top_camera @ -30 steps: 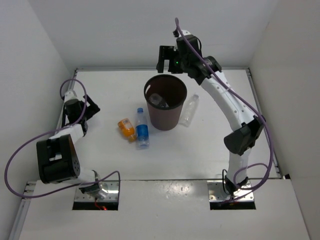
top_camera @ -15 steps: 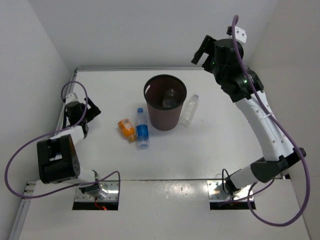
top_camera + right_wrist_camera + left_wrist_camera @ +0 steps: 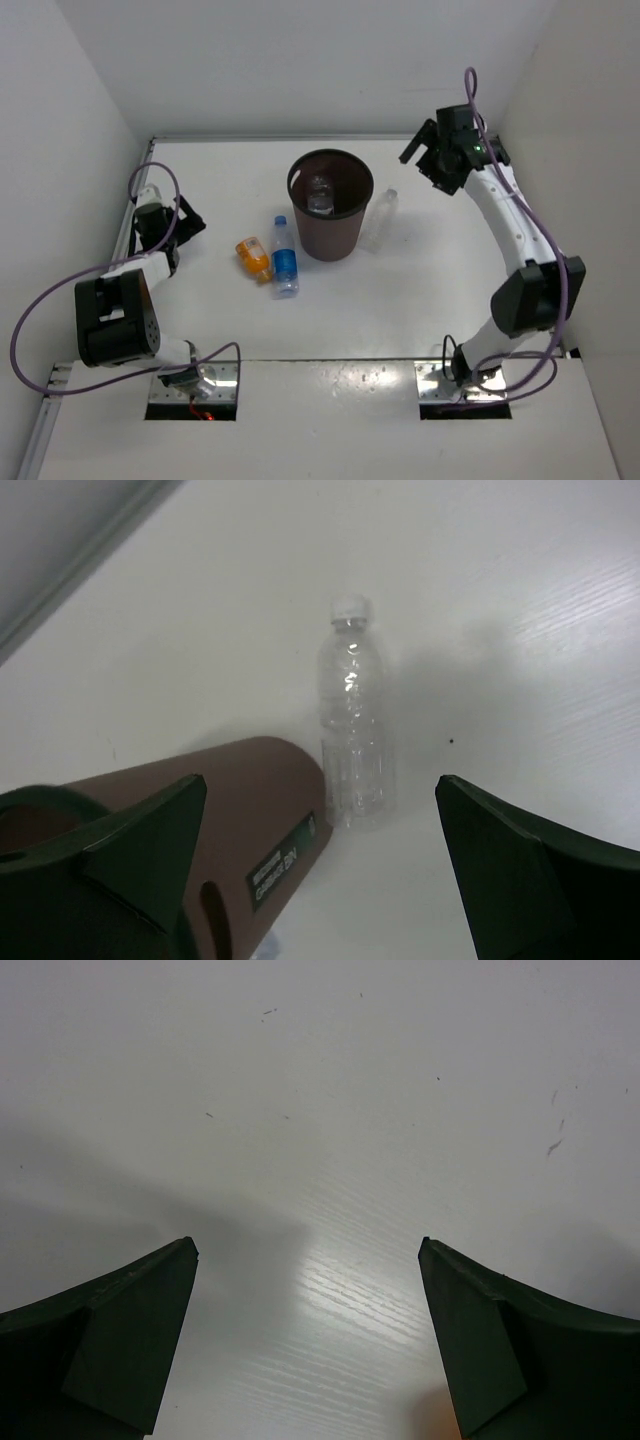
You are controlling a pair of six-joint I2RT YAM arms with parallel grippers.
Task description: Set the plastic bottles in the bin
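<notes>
Four plastic bottles and one bin are in view. The bin stands upright at the middle of the surface, toward the far edge. One clear bottle lies inside the bin; its label cannot be read. Three bottles lie flat on the surface:

1. The orange bottle is on the left-edge side of the bin.
2. The blue-labelled bottle is between the orange bottle and the bin, close against the orange bottle.
3. The plain clear bottle is just beside the bin on the right-edge side. Contact with the bin wall cannot be determined.

White walls rise along the far, left and right edges. Bare surface extends from the bottles to the near edge, and from the plain clear bottle to the right edge.

The left end effector sits low near the left edge, jaws spread wide, gripping nothing. The right end effector is raised near the far right corner, jaws spread wide, gripping nothing.
</notes>
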